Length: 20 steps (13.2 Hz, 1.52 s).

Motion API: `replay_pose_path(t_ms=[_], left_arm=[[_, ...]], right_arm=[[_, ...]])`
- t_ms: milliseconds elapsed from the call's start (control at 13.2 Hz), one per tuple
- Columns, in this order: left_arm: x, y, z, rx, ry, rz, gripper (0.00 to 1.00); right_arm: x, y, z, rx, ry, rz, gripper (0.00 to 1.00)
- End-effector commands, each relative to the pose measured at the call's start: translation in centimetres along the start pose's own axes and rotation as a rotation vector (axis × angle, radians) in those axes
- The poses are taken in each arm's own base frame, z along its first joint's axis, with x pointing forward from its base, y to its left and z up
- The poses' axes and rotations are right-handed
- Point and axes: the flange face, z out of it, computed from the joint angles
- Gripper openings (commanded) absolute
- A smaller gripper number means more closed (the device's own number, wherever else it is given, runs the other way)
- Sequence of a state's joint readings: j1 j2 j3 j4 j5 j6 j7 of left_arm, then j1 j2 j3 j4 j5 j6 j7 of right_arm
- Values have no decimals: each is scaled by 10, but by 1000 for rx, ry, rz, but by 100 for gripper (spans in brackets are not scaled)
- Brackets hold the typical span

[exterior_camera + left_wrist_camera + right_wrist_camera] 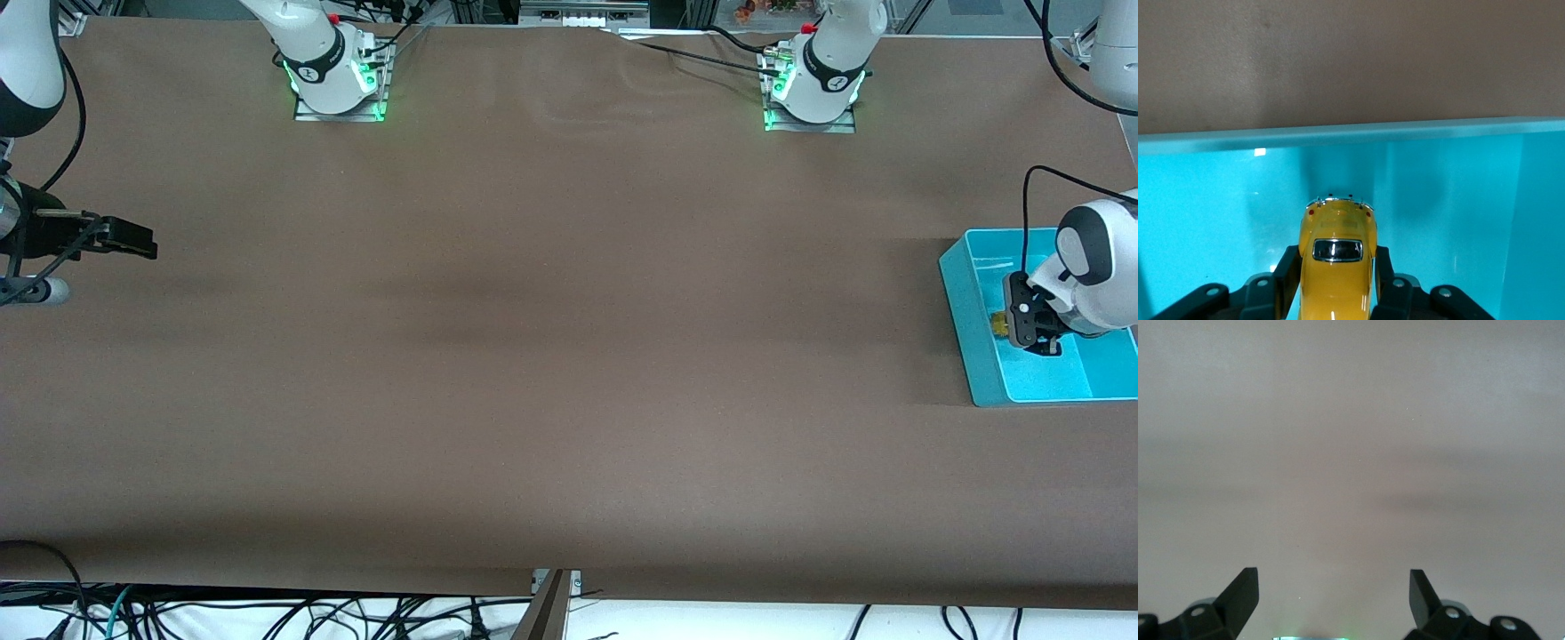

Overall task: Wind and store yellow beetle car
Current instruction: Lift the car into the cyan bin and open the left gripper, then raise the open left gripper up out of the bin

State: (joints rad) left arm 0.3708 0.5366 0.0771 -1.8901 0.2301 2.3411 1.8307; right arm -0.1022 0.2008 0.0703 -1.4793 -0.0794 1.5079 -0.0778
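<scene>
A: Two grippers in shot. The left gripper [1336,293] is down inside the open turquoise plastic bin [958,293], its black fingers [1286,273] clamped on either flank of the tiny bright yellow beetle-shaped toy car [1337,267].

B: Car touching the bin floor?

A: Can't tell. The left wrist view shows the rounded roof, a dark window and a chrome bumper end, with the blue floor and one bin wall past it. In the front view only a sliver of yellow [1000,325] shows beside the left gripper [1036,331], low within the bin walls.

B: Where's the bin?

A: At the left arm's end of the brown table [551,356], close to the table's edge there. The left arm comes in over it from that end, white wrist above the bin.

B: Right side?

A: The right gripper [133,240] hangs over bare brown table at the right arm's end, well apart from the bin. Fingers pointing down at the table. The right wrist view shows both black fingertips [1241,590] spread wide, nothing between them, only brown table below. That arm waits.

B: Anything else on the table?

A: Just the two green-lit arm bases [338,84] along the edge farthest from the front camera.
</scene>
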Motion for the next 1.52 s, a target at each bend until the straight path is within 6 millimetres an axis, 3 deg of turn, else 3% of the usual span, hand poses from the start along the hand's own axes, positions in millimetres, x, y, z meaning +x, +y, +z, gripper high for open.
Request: replay_pose_path(t_ms=[0,304,456,684,988,1140,1216,1292,1444], left_arm=[[-8,2,-34,50,-19,65,100],[-24,22,-139,-31,75,-46,100],[-22,24,-189,-97,131,-199,100],[36,3,-250,-132,131,-421,100],[153,-17,-297,-127,119,-826,100],[226,-7,-337,-68,100,-1056,100],[249,5,-358,-39,101,-1184,100],[265,22,-378,-11,107,-1318,100],[264,52,-412,41,148,-1515,100]], right_arm=[[-4,1,-2,6,5,-10,100],[-3,0,-1,6,4,-13,100],[-3,1,0,6,2,-10,100],[-2,0,-1,4,5,-11,100],[-2,1,-2,4,8,-11,100],[-2,2,-1,4,8,-10,100],[-2,2,-1,4,8,-10,100],[-1,2,0,6,5,-8,100],[-1,2,0,6,5,-8,100]])
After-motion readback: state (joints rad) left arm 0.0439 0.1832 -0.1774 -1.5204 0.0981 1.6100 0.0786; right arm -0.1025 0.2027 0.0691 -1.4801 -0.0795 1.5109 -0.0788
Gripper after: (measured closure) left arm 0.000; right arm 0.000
